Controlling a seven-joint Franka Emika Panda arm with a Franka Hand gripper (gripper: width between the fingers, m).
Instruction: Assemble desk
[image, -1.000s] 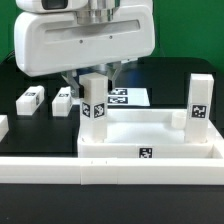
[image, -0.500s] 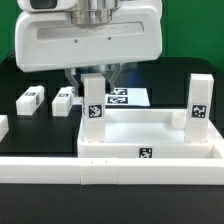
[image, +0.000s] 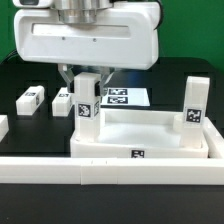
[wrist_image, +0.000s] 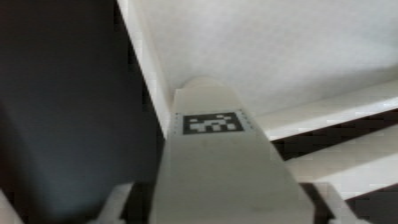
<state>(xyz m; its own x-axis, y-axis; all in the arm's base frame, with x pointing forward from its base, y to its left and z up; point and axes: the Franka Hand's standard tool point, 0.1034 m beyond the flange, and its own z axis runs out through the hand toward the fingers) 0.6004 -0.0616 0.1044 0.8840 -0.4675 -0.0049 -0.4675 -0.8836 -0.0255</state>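
Gripper (image: 87, 78) clamps the upright leg (image: 88, 105) at the desk slab's (image: 172, 150) 8 o'clock corner in the exterior view; a 2nd leg (image: 196, 105) stands at 4 o'clock. Wrist view: the upright leg (wrist_image: 222, 150), tag visible, sits between both fingers (wrist_image: 118, 204).

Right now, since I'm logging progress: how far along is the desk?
Done, it seems: one leg stands upright at the tabletop's corner on the exterior view's right. In hand: the tool grips a second leg, upright at the corner on the exterior view's left; whether it is seated I cannot tell. Left: two loose legs lie flat, not yet fitted.
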